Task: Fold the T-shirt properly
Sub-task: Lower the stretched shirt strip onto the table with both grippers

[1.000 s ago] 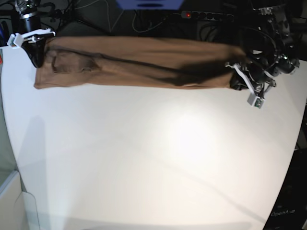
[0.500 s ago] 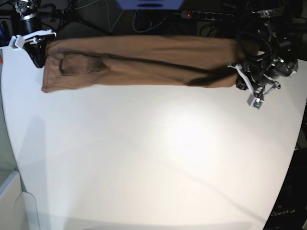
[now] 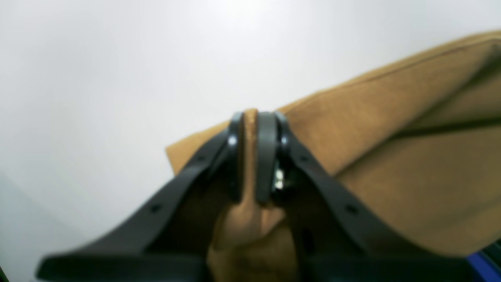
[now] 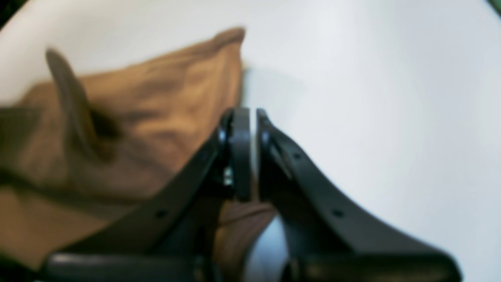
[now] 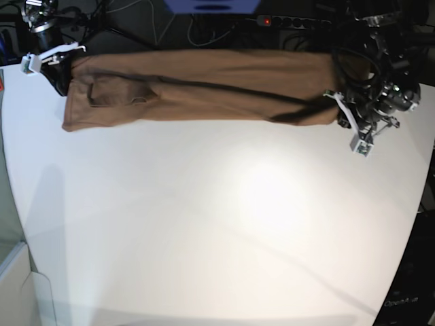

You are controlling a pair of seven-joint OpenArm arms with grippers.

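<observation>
Tan T-shirt (image 5: 204, 85) between both grippers

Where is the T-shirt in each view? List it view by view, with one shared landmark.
Base: T-shirt stretched along the table's far edge.
Left wrist: fills the right side, an edge pinched in the left gripper.
Right wrist: left side, reaching under the right gripper.
Shared landmark: the white table.

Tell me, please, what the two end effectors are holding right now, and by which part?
Both hold the T-shirt, stretched between them over the table: the left end effector pinches a fold at one end, the right end effector the edge at the other.
</observation>
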